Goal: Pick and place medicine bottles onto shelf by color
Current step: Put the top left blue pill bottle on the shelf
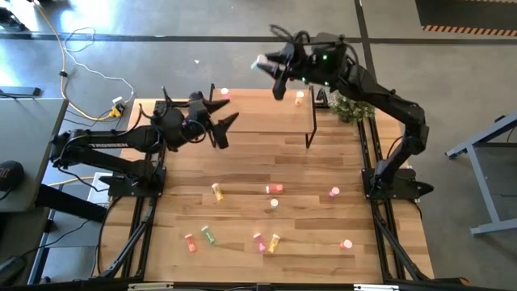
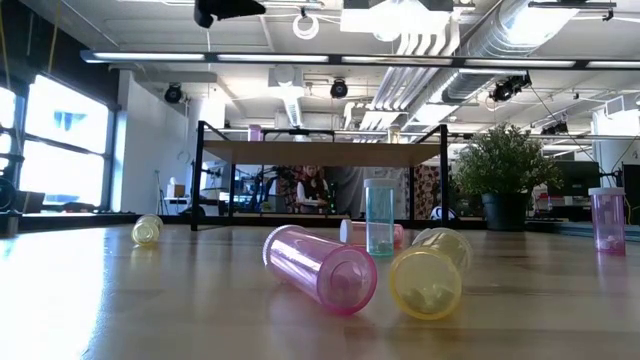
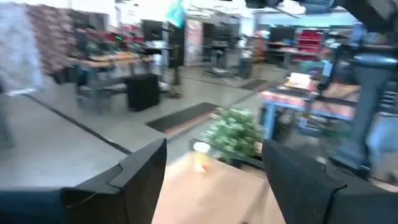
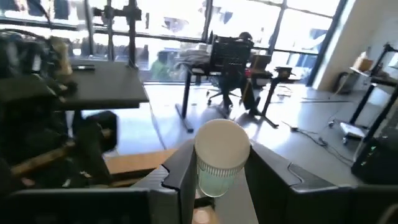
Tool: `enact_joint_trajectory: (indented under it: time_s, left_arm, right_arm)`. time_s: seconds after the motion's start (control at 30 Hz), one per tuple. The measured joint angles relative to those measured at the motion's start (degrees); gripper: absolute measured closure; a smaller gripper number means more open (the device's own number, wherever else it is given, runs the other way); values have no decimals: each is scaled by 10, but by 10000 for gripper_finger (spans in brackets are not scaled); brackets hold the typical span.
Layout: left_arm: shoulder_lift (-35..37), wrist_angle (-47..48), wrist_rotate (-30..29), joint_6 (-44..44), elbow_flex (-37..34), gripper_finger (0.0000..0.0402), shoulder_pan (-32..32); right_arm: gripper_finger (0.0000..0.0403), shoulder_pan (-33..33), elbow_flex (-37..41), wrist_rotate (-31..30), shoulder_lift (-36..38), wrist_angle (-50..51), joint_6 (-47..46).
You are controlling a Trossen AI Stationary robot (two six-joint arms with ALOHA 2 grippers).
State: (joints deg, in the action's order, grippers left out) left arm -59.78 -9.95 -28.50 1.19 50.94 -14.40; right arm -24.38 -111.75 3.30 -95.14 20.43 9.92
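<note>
My right gripper (image 1: 273,71) is high over the table's far edge, just past the shelf (image 1: 242,120), and is shut on a pale-green medicine bottle (image 4: 219,163) with a white cap. My left gripper (image 1: 222,123) hangs over the shelf's left end. Its fingers are open with nothing between them (image 3: 214,180). A pink bottle (image 1: 224,93) and a yellow one (image 1: 300,98) stand on the shelf's far edge. Several bottles lie or stand on the tabletop in front, among them a yellow one (image 1: 216,191), a red one (image 1: 275,188) and a pink one (image 1: 334,191). My right gripper pinches the bottle's body just below the ribbed cap (image 4: 214,182) between its two fingers (image 4: 179,177). The fingers reach out about level. The cap end (image 1: 262,63) sticks out past them, and the bottle is lifted clear of shelf and table.
A potted plant (image 1: 351,107) stands at the far right corner beside the shelf's right legs (image 1: 311,129). In the low view a pink bottle (image 2: 320,268) and a yellow one (image 2: 425,282) lie near, and a teal one (image 2: 379,215) stands upright behind them. Bare wood lies between shelf and bottles.
</note>
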Motion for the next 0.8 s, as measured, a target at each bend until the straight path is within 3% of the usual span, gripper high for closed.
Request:
enact_joint_trajectory:
  time_s: [0.33, 0.8]
  left_arm:
    - [43, 20, -54, -19, 0, 147, -15]
    - [46, 90, -83, 2, 0, 147, -18]
  right_arm:
    - [297, -49, 11, 37, -82, -4, -4]
    - [297, -50, 12, 43, -182, 48, 10]
